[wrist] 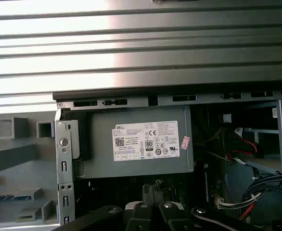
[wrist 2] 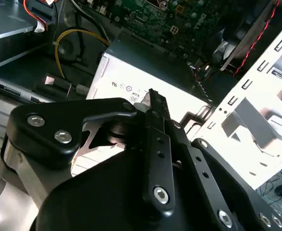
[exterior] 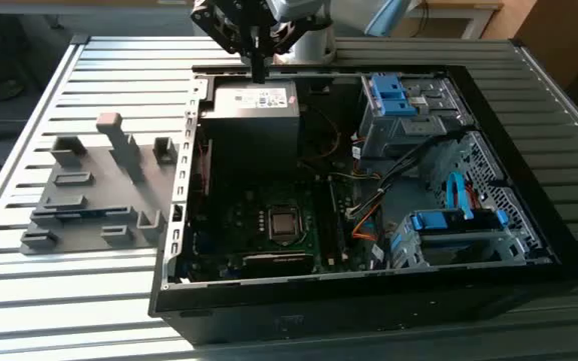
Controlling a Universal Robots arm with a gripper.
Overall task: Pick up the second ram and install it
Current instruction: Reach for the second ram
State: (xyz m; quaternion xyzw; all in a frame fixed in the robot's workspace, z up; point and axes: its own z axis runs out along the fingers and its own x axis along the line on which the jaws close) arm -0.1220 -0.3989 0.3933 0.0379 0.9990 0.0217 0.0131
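Gripper (exterior: 258, 70) closed above power supply (exterior: 256, 105), slatted metal table (exterior: 88, 75)

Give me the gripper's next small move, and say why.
Likely a sideways move toward the exterior view's left: the gripper hangs above the power supply, while the second ram, a blue stick, sits in the gray holder outside the case.

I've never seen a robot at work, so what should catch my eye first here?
An open computer case sits on the slatted table, its insides exposed. The black end effector hangs above the gray power supply at the case's far end, and a gray holder tray lies at the exterior view's left.
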